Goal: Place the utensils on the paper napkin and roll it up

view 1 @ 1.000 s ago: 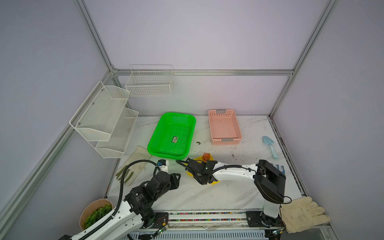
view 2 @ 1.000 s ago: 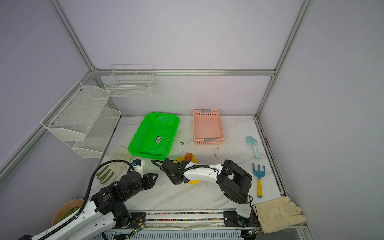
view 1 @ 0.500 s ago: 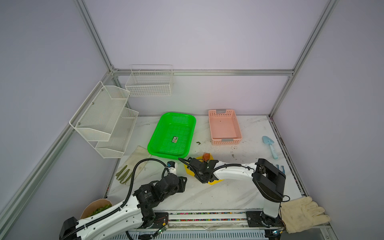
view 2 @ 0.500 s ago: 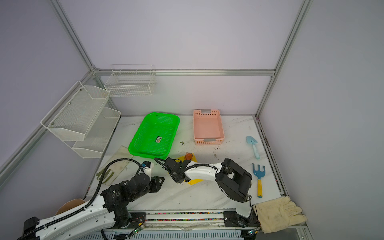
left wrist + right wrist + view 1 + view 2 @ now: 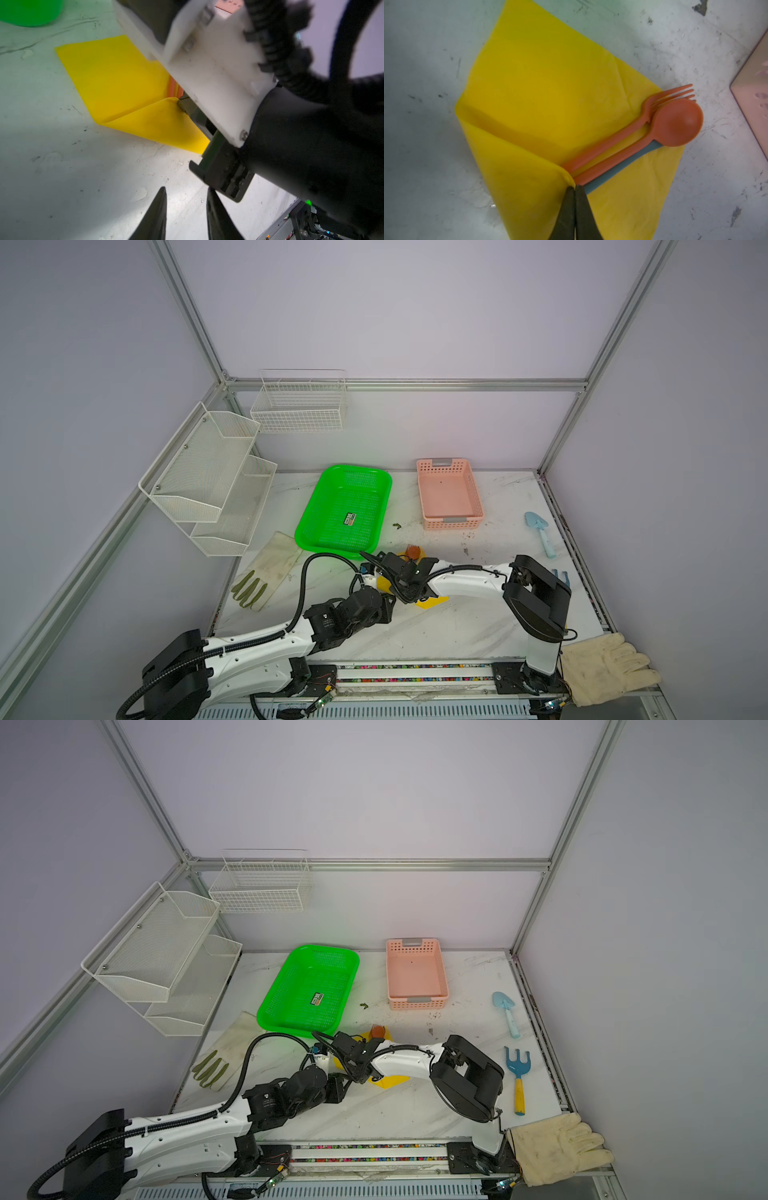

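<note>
Two desk-mounted robot arms in white shells with bulky black joint housings: the left arm (image 5: 257, 651), trailing a ribbed black conduit (image 5: 249, 641) and a smooth black hose (image 5: 303, 585), and the right arm (image 5: 465, 583), strung with a thinner black cable (image 5: 457, 568). Silver screws (image 5: 244, 135) pin its white wrist bracket (image 5: 207, 62). The left claw (image 5: 186, 190) and right claw (image 5: 574, 187) end in dark, tapered, pointed fingers.
</note>
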`<state>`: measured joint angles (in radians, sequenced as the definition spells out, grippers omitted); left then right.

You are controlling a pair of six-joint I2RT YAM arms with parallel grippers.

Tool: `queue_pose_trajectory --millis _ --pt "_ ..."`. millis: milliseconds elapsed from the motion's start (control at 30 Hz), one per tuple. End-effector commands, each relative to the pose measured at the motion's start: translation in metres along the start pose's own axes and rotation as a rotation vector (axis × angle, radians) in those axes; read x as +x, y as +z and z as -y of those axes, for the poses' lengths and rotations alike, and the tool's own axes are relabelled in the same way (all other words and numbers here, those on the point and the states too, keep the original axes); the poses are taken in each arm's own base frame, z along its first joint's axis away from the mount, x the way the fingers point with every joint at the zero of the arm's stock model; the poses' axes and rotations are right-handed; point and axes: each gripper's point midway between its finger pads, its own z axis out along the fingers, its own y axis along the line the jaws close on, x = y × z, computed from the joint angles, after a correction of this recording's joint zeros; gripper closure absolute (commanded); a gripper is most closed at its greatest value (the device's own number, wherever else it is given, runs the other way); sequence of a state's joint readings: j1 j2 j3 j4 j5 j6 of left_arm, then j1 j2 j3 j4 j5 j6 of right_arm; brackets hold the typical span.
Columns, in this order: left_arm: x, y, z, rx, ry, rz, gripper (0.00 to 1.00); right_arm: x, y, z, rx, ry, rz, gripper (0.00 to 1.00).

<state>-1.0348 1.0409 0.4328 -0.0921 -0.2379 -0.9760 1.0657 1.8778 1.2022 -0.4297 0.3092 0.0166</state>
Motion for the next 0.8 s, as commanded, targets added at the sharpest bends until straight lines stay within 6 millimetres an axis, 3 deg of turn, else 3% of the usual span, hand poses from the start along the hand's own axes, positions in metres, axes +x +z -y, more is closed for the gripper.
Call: queue_pose_trajectory --millis 0,333,533,600,767 --pt "-0.011 0.007 0.021 0.091 -0.012 0.06 0.69 0.006 0.003 -0.002 -0.018 -0.005 -0.008 0.94" --pt "-0.023 0.025 0.018 0.029 0.002 0.099 0.74 0.01 0.005 -0.001 -0.043 0.007 -0.006 0.93" --pt "-0.031 0.032 0.004 -0.018 -0.012 0.118 0.89 0.011 0.007 0.0 -0.056 0.015 -0.009 0.94" --pt "-0.033 0.034 0.001 -0.011 -0.021 0.126 0.99 0.011 0.007 0.001 -0.06 0.016 -0.009 0.94" --pt "-0.036 0.039 -0.007 0.009 -0.048 0.143 1.0 0.012 0.007 0.001 -0.071 0.021 -0.012 0.93"
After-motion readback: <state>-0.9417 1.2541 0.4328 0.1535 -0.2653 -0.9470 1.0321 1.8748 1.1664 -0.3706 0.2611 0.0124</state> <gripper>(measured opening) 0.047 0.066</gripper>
